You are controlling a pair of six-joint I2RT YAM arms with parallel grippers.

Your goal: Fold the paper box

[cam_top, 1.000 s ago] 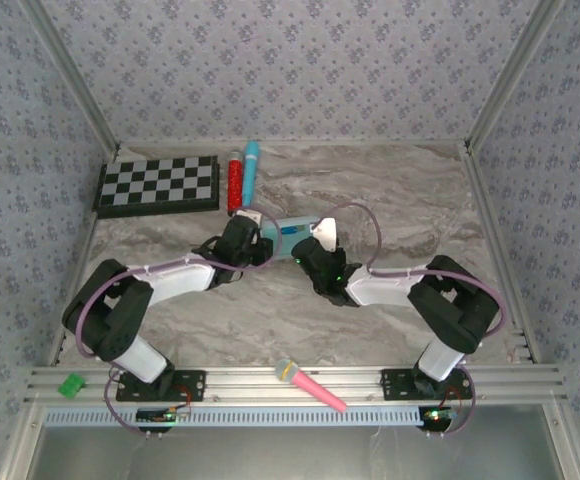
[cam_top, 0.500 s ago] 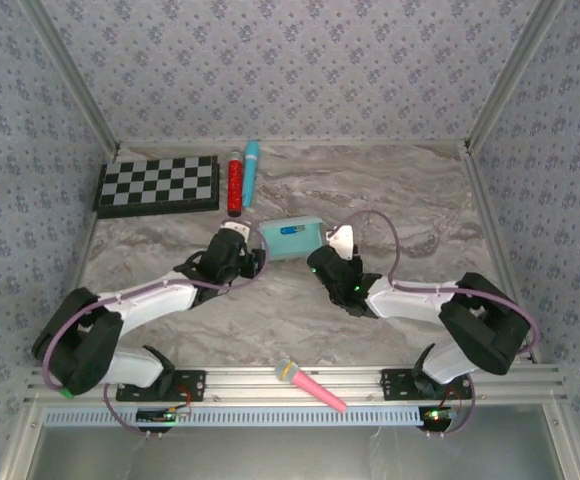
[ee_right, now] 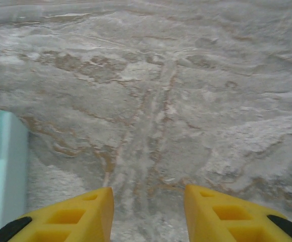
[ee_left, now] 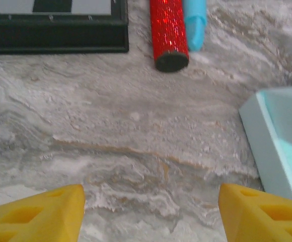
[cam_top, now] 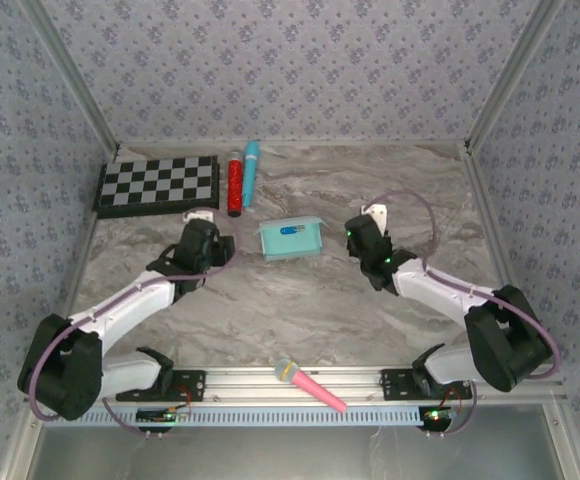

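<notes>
At the far left of the table, the checkerboard (cam_top: 158, 185) is seen against the back edge. Just in front of its right end, the left gripper (cam_top: 200, 218) is held low with its yellow fingers (ee_left: 40, 214) spread wide and nothing but bare marble between them. A red glitter tube (cam_top: 235, 183) and a cyan tube (cam_top: 251, 172) are laid side by side ahead of these jaws. The paper box (cam_top: 291, 239) is found at the middle of the table, touched by neither arm, its long axis running left to right with a slight tilt. From the left jaws it lies off to the right, with only its near corner (ee_left: 279, 146) caught by the left wrist camera. The right gripper (cam_top: 372, 218) is likewise parted over bare marble, and from it the box (ee_right: 2, 166) lies to the left. The box is thus flanked at both short ends, and the right gripper is judged marginally nearer.
</notes>
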